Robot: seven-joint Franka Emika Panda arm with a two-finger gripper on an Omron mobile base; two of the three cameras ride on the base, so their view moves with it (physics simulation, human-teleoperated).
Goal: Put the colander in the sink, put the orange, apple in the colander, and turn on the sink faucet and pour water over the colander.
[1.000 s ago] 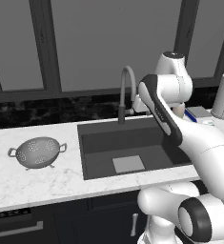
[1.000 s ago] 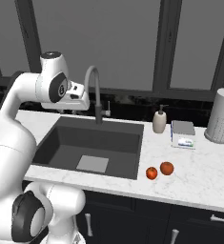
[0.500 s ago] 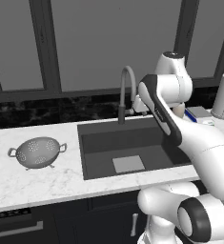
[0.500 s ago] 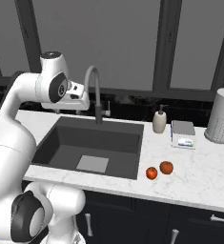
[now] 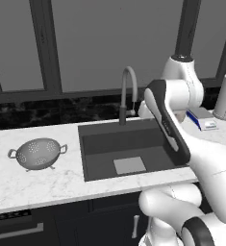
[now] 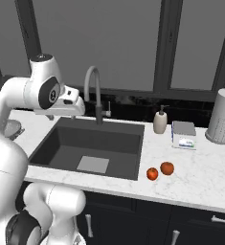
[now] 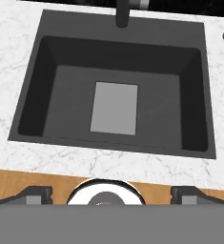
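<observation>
The grey holed colander stands on the white counter, well left of the sink. The dark basin holds nothing and shows its pale square plate. The gooseneck sink faucet rises behind the basin, and no water runs from it. On the counter right of the sink lie two small fruits, the orange and the apple: a redder one and a more orange one. My gripper hangs above the sink's front edge and points down. Its fingertips stand wide apart and open, with nothing between them.
A soap bottle and a small flat box sit right of the faucet. A tall pale canister stands at the far right. Dark windows and a black backsplash run behind the counter, with dark cabinet fronts below it.
</observation>
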